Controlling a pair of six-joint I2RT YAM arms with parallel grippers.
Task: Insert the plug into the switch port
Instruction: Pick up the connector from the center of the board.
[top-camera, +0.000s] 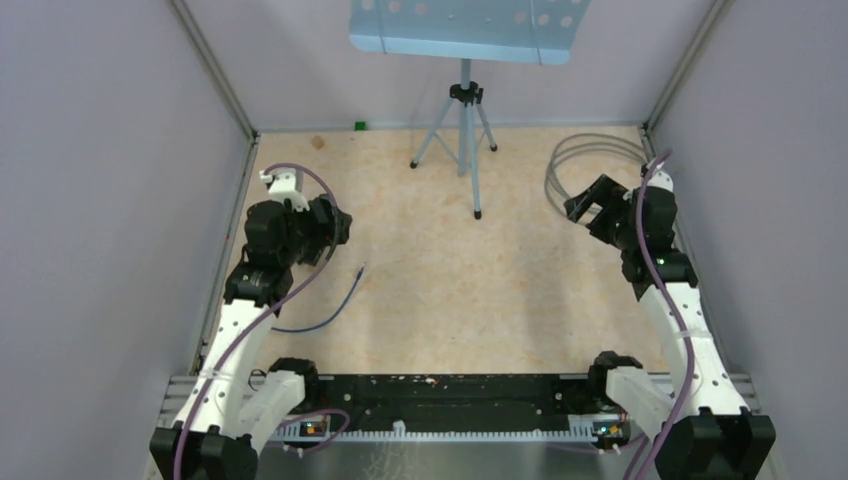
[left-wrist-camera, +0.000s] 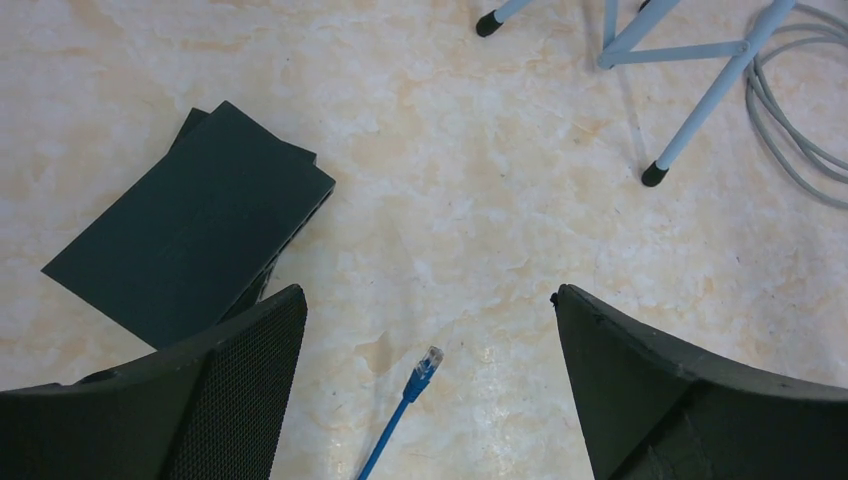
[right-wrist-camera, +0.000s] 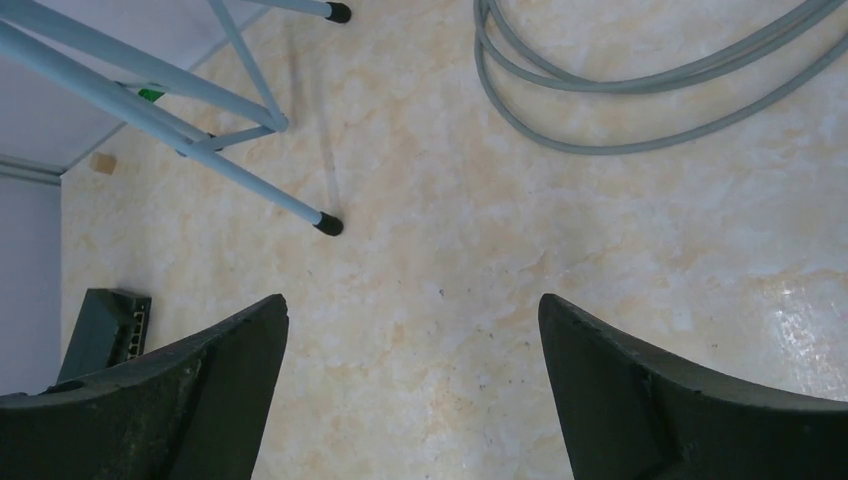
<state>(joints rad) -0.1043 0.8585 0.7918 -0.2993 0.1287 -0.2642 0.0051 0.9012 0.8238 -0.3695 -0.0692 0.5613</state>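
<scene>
The blue cable (left-wrist-camera: 385, 440) lies on the table with its clear plug (left-wrist-camera: 431, 357) pointing away, below the gap of my open, empty left gripper (left-wrist-camera: 428, 295). The dark switch box (left-wrist-camera: 190, 235) lies flat just left of the left fingers. In the top view the cable (top-camera: 325, 310) curves from its plug (top-camera: 360, 268) back toward the left arm; the left gripper (top-camera: 332, 222) hovers behind the plug, and the arm hides the switch. My right gripper (right-wrist-camera: 412, 300) is open and empty over bare table at the far right (top-camera: 590, 205). The switch (right-wrist-camera: 110, 325) shows its ports far left in the right wrist view.
A grey tripod stand (top-camera: 462, 130) with a light-blue perforated tray (top-camera: 465, 30) stands at the back middle; its legs (left-wrist-camera: 700, 110) (right-wrist-camera: 250, 185) reach toward both grippers. A coil of grey cable (top-camera: 580, 160) (right-wrist-camera: 640, 100) lies at the back right. Walls close in both sides.
</scene>
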